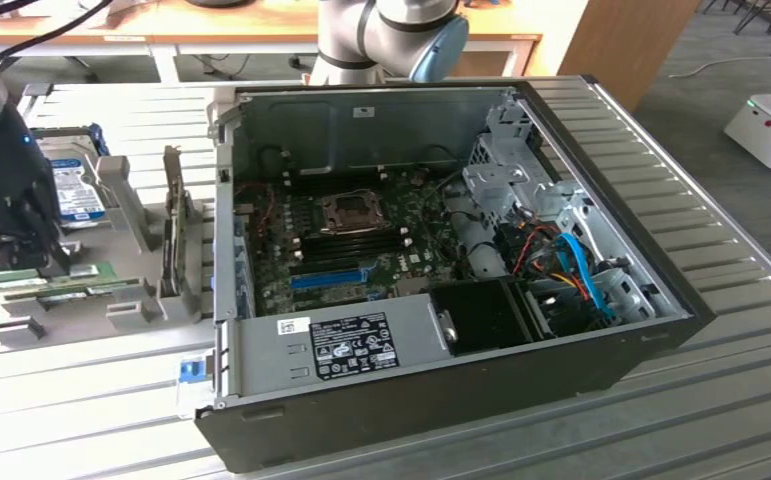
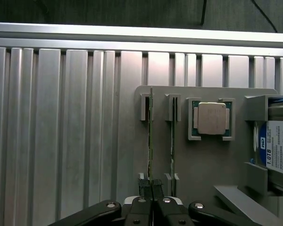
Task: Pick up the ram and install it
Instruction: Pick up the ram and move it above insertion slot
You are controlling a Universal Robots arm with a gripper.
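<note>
One green ram stick stands on edge in a grey holder [image 2: 205, 165]. In the wrist view my gripper [image 2: 152, 184] is shut on the near end of another ram stick [image 2: 151, 136], which is lifted out of its slots. The other stick [image 2: 172, 136] stands free beside it. In the exterior view the gripper [image 1: 18, 262] hangs low over the holder [image 1: 132, 312] at the far left, with the green sticks [image 1: 41, 286] under it. The open computer case [image 1: 625, 340] lies in the middle, its motherboard [image 1: 358, 250] exposed.
A processor chip [image 2: 211, 117] sits in a pocket of the holder beside the sticks. A hard drive with a blue label [image 2: 279, 150] [image 1: 76, 198] stands at the holder's far end. A second robot arm's base [image 1: 385, 40] rises behind the case. The table [image 1: 65, 420] is ribbed metal.
</note>
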